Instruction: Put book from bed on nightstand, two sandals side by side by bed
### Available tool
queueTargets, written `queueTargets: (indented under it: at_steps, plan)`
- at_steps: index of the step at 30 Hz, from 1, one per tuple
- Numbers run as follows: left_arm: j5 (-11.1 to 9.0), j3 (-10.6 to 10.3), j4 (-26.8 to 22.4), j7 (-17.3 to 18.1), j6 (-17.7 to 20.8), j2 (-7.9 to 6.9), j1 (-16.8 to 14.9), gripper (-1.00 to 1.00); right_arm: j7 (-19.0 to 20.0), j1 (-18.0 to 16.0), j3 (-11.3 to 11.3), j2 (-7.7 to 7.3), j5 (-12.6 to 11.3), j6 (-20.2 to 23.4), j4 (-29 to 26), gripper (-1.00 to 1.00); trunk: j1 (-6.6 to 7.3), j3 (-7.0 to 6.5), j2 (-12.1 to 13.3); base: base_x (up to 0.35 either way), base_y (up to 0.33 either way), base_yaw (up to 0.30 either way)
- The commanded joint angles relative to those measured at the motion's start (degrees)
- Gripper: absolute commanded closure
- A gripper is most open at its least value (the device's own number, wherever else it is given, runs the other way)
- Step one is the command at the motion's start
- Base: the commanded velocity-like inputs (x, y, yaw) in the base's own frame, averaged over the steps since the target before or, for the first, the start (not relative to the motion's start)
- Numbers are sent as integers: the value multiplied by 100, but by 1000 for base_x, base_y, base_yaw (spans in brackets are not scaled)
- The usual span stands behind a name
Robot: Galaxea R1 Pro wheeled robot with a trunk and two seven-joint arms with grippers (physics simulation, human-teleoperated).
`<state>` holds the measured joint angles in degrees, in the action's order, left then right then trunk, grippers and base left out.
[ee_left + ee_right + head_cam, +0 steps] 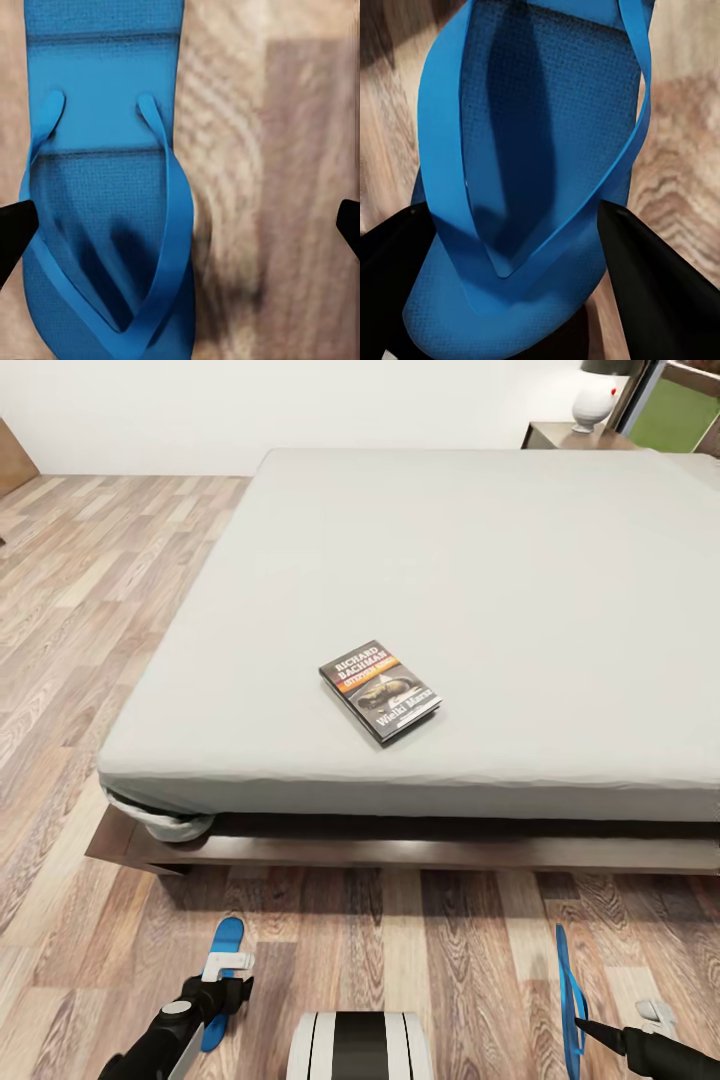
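The bed takes up most of the head view, with the wood floor running along its near edge. The book lies flat on the mattress near that edge, roughly centred between the arms (neither tool is anywhere close to it).

Down on the floor, the left sandal lies flat under the left tool, long axis pointing toward the bed. The tool is wide open over it and sits off-centre, so one finger is over the sandal's outer edge.

The right sandal looks tipped up on edge, well apart from the other. The right tool has it between its fingers, which looks like a grip.
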<state>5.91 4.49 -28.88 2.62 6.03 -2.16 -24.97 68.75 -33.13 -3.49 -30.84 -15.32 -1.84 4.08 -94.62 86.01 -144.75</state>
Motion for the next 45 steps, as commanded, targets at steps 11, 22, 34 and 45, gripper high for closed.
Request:
queueTargets:
  at_steps: [11, 22, 34, 45]
  plan:
    - [52, 37, -35, 62, 26, -1, 1, -100, 17, -9, -21, -1, 21, -18, 23, 100, 19, -152, 8, 0, 0, 0]
    - [-257, 1074, -789, 2213, 61, -669, 1, -100, 18, -9, -20, -1, 25, -18, 23, 100, 19, -152, 8, 0, 0, 0]
    - [-363, 2406, -250, 4383, 45, -1667, 83, -100, 16, -9, -18, 6, 35, -20, 23, 100, 19, -152, 8, 0, 0, 0]
    - [-348, 2419, 31, 4781, 38, -1734, 87, -100, 7, -9, -13, 34, 38, -36, 23, 100, 19, -152, 8, 0, 126, 0]
